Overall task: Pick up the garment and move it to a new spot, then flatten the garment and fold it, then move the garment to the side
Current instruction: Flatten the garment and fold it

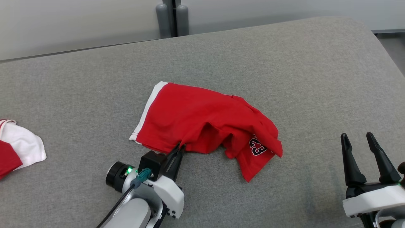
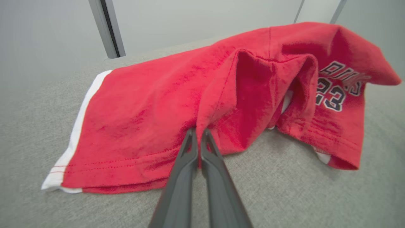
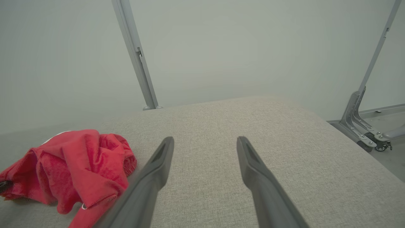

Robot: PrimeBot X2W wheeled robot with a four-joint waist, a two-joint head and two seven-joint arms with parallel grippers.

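Head view: garment (image 1: 202,123) edge in left pincer (image 1: 181,147)

Grey fabric surface (image 1: 284,63), pale wall (image 3: 221,47), grey metal posts (image 3: 136,57)

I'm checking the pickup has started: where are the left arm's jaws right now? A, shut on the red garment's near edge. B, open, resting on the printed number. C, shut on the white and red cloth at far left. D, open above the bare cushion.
A: the left jaws are pinched shut on the near hem of the red garment, as the left wrist view shows.
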